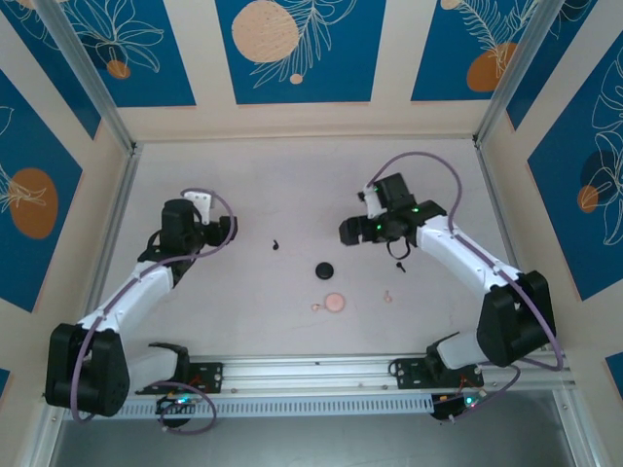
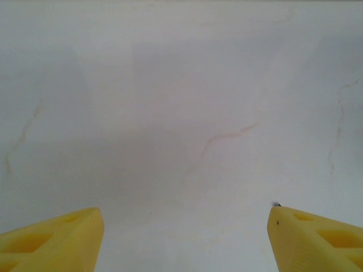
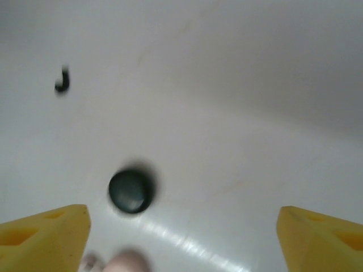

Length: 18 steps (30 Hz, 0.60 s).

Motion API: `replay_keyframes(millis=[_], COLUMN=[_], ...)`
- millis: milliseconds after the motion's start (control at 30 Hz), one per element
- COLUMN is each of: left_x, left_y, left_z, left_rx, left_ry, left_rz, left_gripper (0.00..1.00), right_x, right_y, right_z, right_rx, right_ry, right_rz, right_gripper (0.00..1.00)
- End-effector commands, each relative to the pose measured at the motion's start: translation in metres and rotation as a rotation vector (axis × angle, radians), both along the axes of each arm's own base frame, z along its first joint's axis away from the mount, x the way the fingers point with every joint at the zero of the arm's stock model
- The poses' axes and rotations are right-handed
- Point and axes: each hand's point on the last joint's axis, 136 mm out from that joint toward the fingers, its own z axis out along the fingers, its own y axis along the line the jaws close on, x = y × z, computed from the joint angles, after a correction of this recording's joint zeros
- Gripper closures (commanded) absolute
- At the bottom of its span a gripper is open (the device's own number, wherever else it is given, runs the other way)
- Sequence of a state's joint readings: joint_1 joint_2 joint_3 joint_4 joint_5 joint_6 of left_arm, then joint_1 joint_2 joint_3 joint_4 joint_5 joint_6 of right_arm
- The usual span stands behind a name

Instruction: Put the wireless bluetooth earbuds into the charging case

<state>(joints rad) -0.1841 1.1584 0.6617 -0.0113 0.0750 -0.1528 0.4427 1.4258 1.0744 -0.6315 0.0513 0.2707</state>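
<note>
Pink disc (image 3: pixel 129 262) cut off at btm edge, black earbud (image 3: pixel 62 80) blurred, shape unclear

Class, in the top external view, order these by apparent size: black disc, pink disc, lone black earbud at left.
1. black disc and pink disc: they look about alike, so not ranked apart.
2. black earbud: far smaller than either.

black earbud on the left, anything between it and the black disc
Nothing visible does. Only bare table lies between the black earbud and the black disc. The pink disc sits nearer the arm bases, off that line.
</note>
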Motion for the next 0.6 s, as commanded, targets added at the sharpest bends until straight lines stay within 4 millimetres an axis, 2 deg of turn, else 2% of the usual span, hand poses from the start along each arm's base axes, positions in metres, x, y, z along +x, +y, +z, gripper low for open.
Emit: replay_keyframes(millis=[0,233,400,567], left_x=[-0.028,-0.042,-0.044,-0.046], left_y=[0.001,0.008,0.014,0.011], left_z=[-0.026,-0.037,-0.040,-0.046], left_rx=[-0.074,-0.056,-0.024,-0.032], left_ry=[0.141,0.185,0.182,0.203], left_rz=[0.055,0.085,0.097,0.086], left_gripper=[0.26,0.28,0.27,0.27], right_x=[-0.043,-0.060,-0.058,-0.052], right_y=[0.008,0.043,0.060,0.068], right_z=[-0.014,-0.034,-0.059,-0.075], right_rx=[-0.035,-0.133,-0.198,-0.262], right_ry=[0.249,0.371,0.441,0.474], right_rz=[-0.047,-0.087,-0.077,-0.079], right_gripper=[0.19,0.21,0.23,0.22])
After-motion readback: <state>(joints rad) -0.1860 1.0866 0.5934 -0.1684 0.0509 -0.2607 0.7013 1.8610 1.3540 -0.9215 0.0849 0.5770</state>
